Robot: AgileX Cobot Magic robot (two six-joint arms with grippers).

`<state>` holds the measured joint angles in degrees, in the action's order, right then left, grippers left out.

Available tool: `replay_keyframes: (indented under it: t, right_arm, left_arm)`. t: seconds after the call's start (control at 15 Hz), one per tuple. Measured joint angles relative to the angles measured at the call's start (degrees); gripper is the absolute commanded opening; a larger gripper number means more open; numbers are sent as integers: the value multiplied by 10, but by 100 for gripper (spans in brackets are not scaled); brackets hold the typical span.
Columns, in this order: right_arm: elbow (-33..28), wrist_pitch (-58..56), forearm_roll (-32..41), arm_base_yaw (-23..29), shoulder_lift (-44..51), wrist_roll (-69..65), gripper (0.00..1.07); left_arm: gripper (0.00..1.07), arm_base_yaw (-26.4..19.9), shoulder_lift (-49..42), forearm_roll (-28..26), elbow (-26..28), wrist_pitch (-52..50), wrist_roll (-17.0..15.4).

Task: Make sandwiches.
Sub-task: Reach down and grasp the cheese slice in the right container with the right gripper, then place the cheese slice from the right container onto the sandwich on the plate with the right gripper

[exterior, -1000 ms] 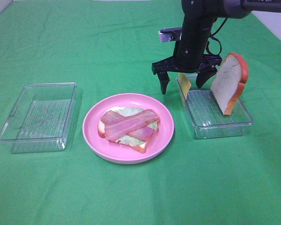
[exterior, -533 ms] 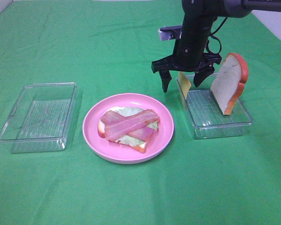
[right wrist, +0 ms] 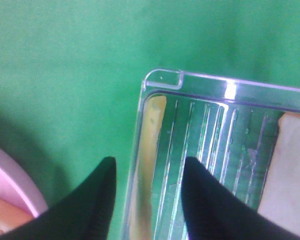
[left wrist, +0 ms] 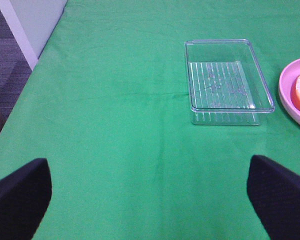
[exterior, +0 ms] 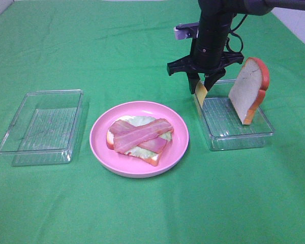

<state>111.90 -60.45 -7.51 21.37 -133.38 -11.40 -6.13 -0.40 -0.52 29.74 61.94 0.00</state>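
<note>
We see a green cloth (exterior: 142, 213) covering the whole table, wrinkled at the far side; beyond its edge a white wall (left wrist: 32, 22) and dark grey floor (left wrist: 5, 70) show. Our landmark, the round pink plate (exterior: 101, 137), carries the open sandwich: a white bread slice with orange-brown crust (exterior: 153, 159), a pale green lettuce leaf (exterior: 137, 151), and two pink-red bacon strips (exterior: 140, 135) crossed, the upper running lengthwise toward the right clear plastic tray (exterior: 236, 134). Right of the plate, that tray holds a second bread slice (exterior: 249, 90) leaning upright and a yellow cheese square (exterior: 200, 92) on edge against its left wall. The right gripper (exterior: 204, 87) has narrowed to straddle cheese and wall (grip unconfirmed). The left gripper (left wrist: 150, 197) stands wide, holding nothing, near the empty clear tray (left wrist: 229, 82). No writing is legible.
</note>
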Motion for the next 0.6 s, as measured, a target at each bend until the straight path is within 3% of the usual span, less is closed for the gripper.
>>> replay_keyframes:
  t: [0.07,0.6]
  right_arm:
    - [0,-1,0,0,0,0,1]
    - [0,-6,0,0,6,17,0]
  left_arm:
    - [101,0,0,0,0,0,0]
    - [101,0,0,0,0,0,0]
